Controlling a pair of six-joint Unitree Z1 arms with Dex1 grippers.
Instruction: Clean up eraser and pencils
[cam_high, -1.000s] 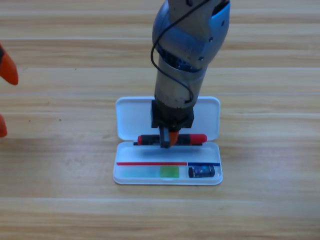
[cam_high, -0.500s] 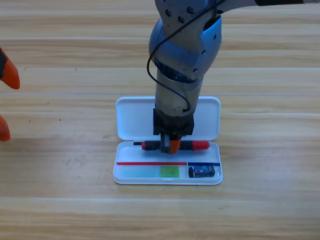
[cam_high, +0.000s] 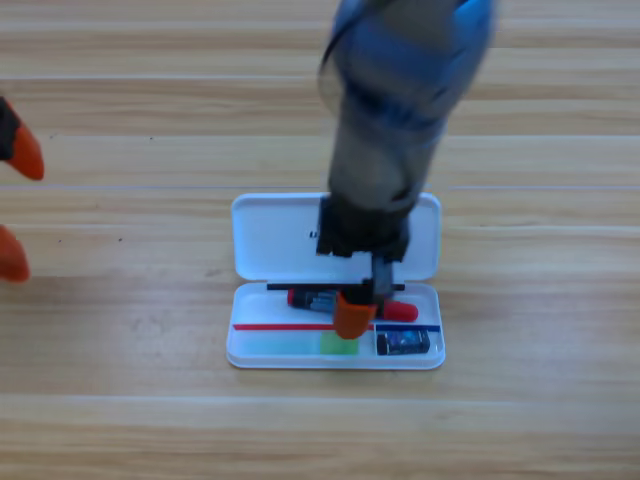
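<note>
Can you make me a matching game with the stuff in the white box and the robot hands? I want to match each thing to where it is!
Things:
1. eraser
2. black-and-red pencil
3. light-blue-and-green strip
4. left gripper

Places:
A. front row of the white case, left part
B. at the picture's left edge, away from the case
C. front row of the case, right corner
D. back row of the tray, under the right gripper

Pairs: 1-C, 2-D, 3-A, 4-B

The right end effector (cam_high: 362, 300) blocks the white case (cam_high: 270, 235) from above; surrounding table (cam_high: 520, 300) lies open.
</note>
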